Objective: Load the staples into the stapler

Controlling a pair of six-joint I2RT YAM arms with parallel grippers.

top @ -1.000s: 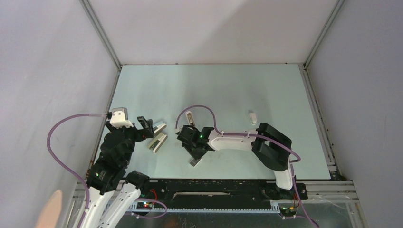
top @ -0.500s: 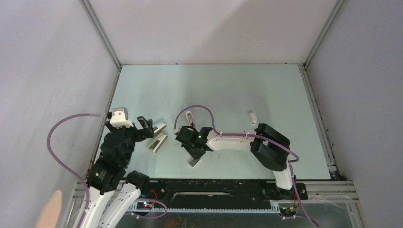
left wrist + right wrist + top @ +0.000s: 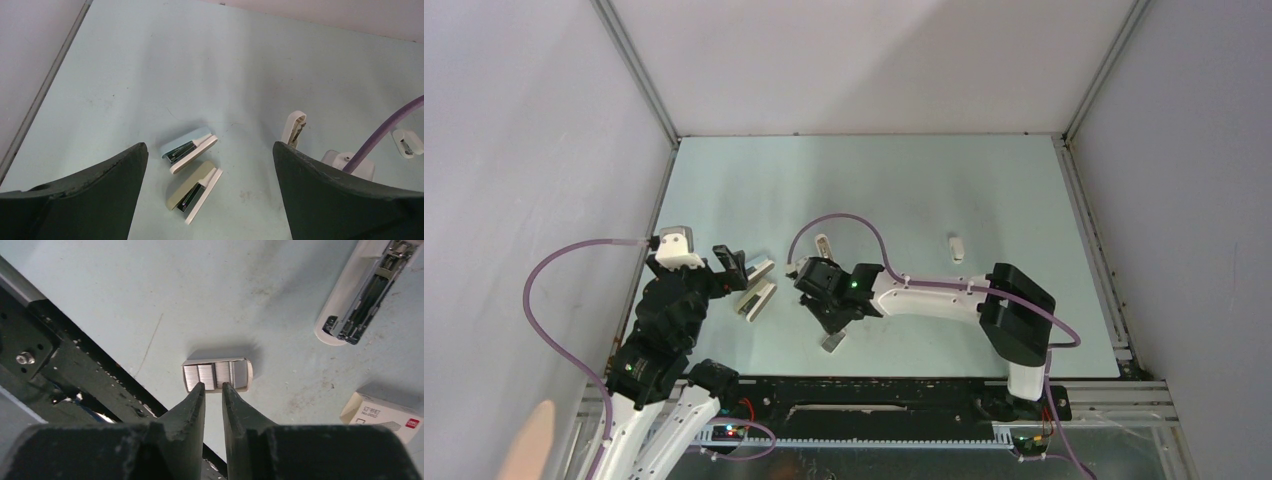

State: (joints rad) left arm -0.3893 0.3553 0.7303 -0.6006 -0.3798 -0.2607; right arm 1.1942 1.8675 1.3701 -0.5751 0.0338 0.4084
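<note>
The staples (image 3: pixel 216 375) are a grey block in a small white tray (image 3: pixel 831 341) near the table's front edge. My right gripper (image 3: pixel 213 386) hovers just at the tray's near side. Its fingers stand a narrow gap apart with nothing between them. In the top view the right gripper (image 3: pixel 831 322) points down at the tray. The stapler (image 3: pixel 361 290) lies hinged open with its dark channel showing, also seen from above as the stapler (image 3: pixel 824 245). My left gripper (image 3: pixel 209 150) is wide open and empty, high over the table at the left (image 3: pixel 734 266).
Two larger staplers, one blue (image 3: pixel 190 147) and one beige (image 3: pixel 195 192), lie in front of the left gripper. A white box with a red mark (image 3: pixel 385 415) sits beside the right gripper. A short white stub (image 3: pixel 956 247) lies to the right. The black front rail (image 3: pixel 60 370) is close by.
The right gripper's fingers have drawn closer together over the staples, and the right arm's elbow has swung to the right. The left arm has not moved.
</note>
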